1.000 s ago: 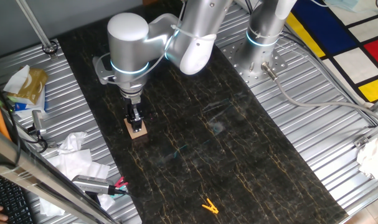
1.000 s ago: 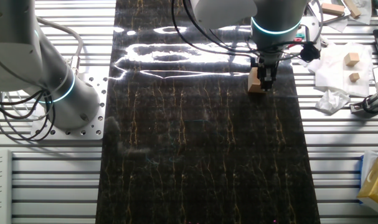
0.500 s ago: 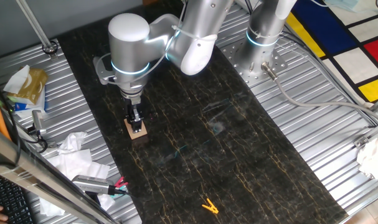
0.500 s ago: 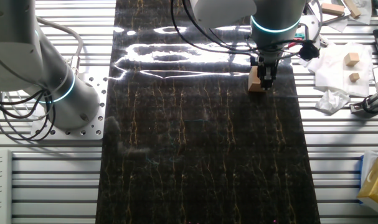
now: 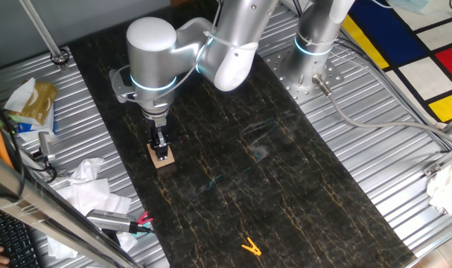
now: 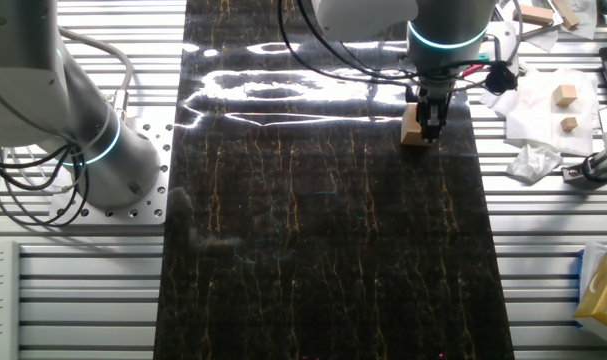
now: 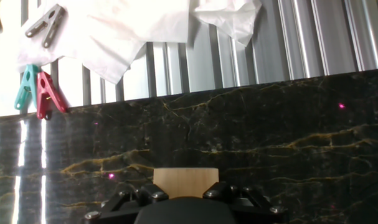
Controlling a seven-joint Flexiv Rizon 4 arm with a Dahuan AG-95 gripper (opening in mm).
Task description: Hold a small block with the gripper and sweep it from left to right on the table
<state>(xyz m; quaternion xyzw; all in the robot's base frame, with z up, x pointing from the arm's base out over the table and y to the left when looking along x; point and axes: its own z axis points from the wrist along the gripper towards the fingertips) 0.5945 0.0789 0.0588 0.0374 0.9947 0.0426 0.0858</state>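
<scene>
The small block (image 5: 163,158) is a light tan wooden cube on the black marble table (image 5: 270,149), near its left edge. It also shows in the other fixed view (image 6: 411,126) and at the bottom of the hand view (image 7: 185,182). My gripper (image 5: 161,148) comes straight down on it, and its black fingers close on the block's two sides. In the hand view the gripper (image 7: 185,194) has the block between its jaws. The block rests on the table.
A yellow clip (image 5: 249,246) lies on the table near the front. White crumpled paper (image 5: 88,186) and tools lie on the ribbed metal to the left. Red and teal clips (image 7: 38,92) lie by the table's edge. The second arm's base (image 5: 315,52) stands at the far right.
The arm and the block have shifted very slightly toward the table's left edge. The grip has not changed.
</scene>
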